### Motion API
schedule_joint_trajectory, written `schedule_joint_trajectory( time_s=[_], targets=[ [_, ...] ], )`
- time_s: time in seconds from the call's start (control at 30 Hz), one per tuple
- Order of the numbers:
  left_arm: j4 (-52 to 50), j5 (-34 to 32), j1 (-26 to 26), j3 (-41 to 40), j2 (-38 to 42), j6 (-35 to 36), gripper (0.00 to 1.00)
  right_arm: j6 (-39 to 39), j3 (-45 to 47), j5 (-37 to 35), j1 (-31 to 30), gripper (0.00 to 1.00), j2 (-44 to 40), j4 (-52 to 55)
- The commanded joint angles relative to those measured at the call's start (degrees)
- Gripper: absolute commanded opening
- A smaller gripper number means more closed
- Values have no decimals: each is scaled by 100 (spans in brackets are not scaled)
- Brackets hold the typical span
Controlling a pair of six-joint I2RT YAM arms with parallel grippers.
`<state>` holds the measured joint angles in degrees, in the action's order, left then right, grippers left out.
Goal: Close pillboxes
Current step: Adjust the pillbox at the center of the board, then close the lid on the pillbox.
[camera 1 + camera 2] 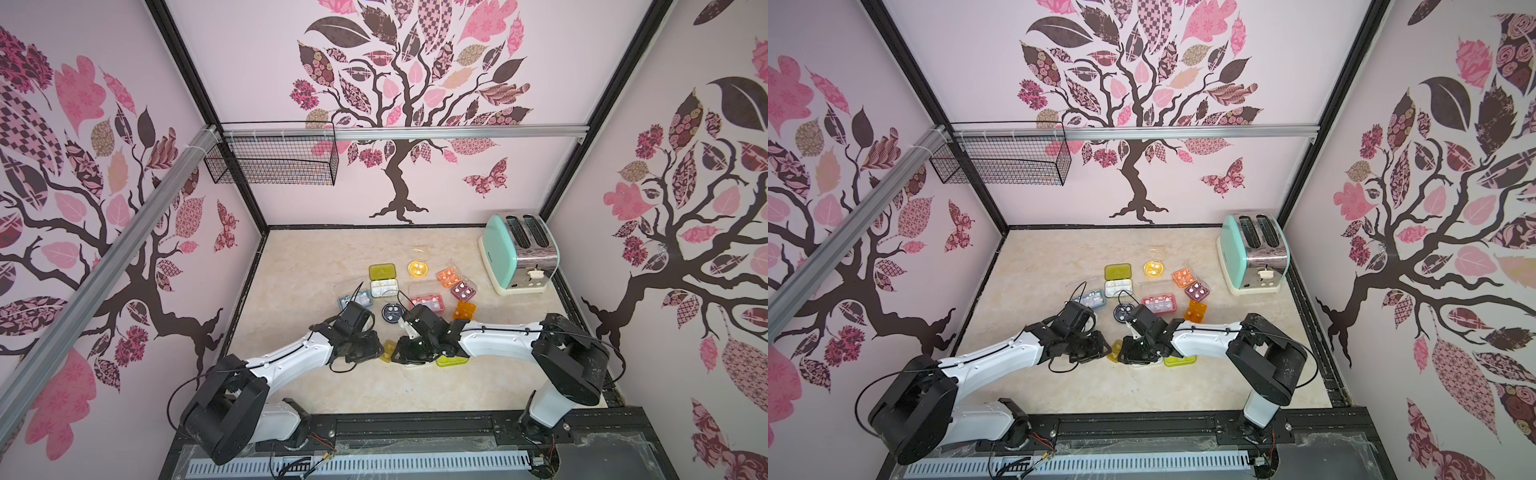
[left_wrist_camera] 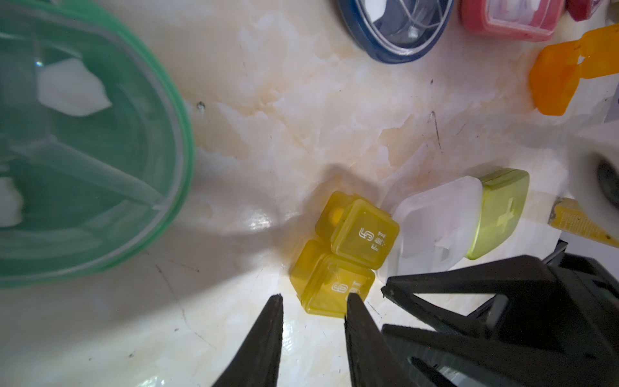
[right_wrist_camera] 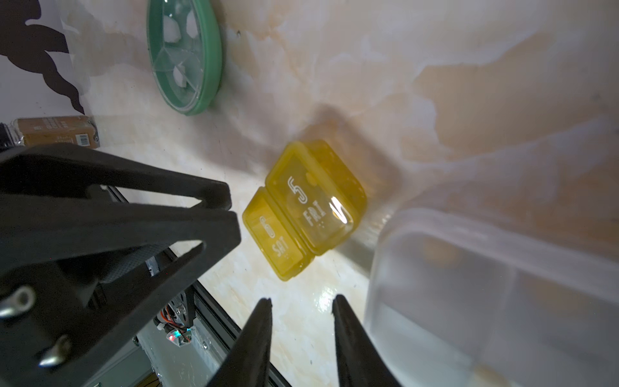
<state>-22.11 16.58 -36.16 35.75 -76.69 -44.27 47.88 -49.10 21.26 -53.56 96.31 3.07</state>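
A small yellow pillbox with FRI and SAT lids lies on the marble table between my two grippers, also seen as yellow pillbox. My left gripper is open, and one fingertip is at the edge of the SAT lid. My right gripper is open with a narrow gap and nothing in it, just short of the box. An open white pillbox with a lime lid lies beside the yellow one. A green round pillbox sits by the left gripper.
Further back lie more pillboxes: navy round, pink, orange, maroon, white, blue, amber round. A mint toaster stands at the back right. A wire basket hangs on the back wall.
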Motion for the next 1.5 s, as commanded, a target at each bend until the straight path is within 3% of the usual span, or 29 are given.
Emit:
schedule_joint_trajectory(
  time_s=[0.0, 0.6, 0.9, 1.47],
  targets=[
    [192, -17, -5, 108, -147, 177, 35, 72, -81, -51, -40, 33, 193, -90],
    [540, 161, -72, -178, -388, -39, 30, 70, -161, -77, -40, 29, 160, -158],
    [635, 197, -76, -320, -418, -126, 25, 75, -237, -95, -40, 36, 331, -215],
    [827, 356, -97, -450, -682, -214, 23, 35, -390, -111, -38, 26, 597, -168]
  ],
)
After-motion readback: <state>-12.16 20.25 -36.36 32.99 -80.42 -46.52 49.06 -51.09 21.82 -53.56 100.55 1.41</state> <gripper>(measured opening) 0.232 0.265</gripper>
